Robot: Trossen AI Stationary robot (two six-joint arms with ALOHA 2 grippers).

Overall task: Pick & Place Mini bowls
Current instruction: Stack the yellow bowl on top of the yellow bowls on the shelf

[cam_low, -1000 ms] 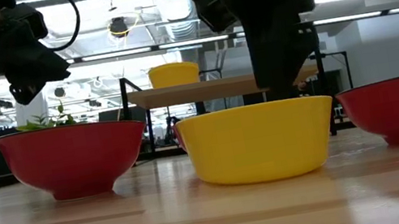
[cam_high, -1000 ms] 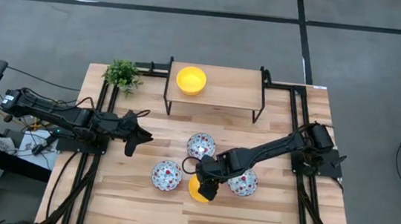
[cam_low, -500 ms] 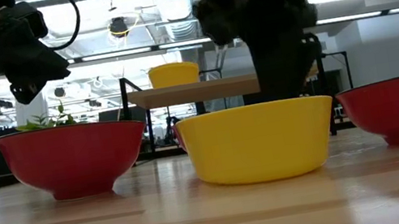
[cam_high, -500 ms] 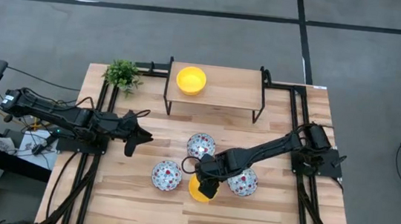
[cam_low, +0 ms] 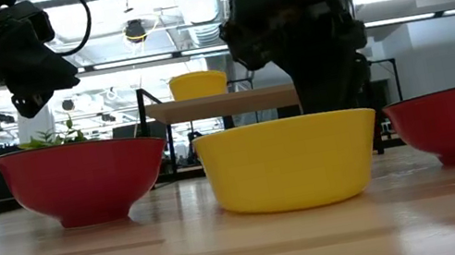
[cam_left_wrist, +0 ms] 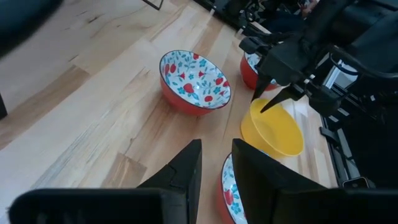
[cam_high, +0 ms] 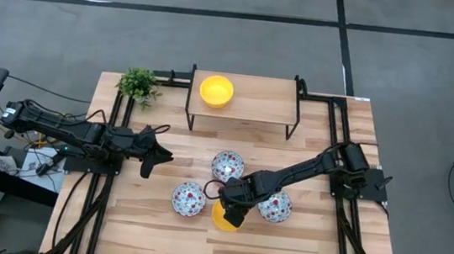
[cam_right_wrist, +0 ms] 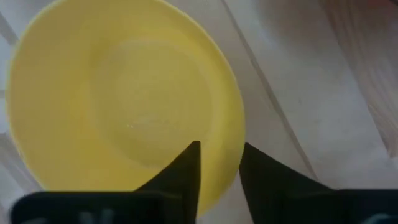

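Yellow mini bowl (cam_high: 222,217) sits at the worktop's (cam_high: 299,244) front between two floral bowls, its rim between the closing fingers of the right claw (cam_right_wrist: 217,163), which should squeeze firmly and lift straight up; left claw (cam_high: 148,150) idles narrowly parted.

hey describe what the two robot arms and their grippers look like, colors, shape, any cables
Both arms are black and slender, built of jointed segments. The left arm has black cables trailing from its base off the table edge. The right arm is the same build. Each ends in a two-finger gripper: the left gripper and the right gripper both have flat, dark, tapering fingers. No markings are legible.
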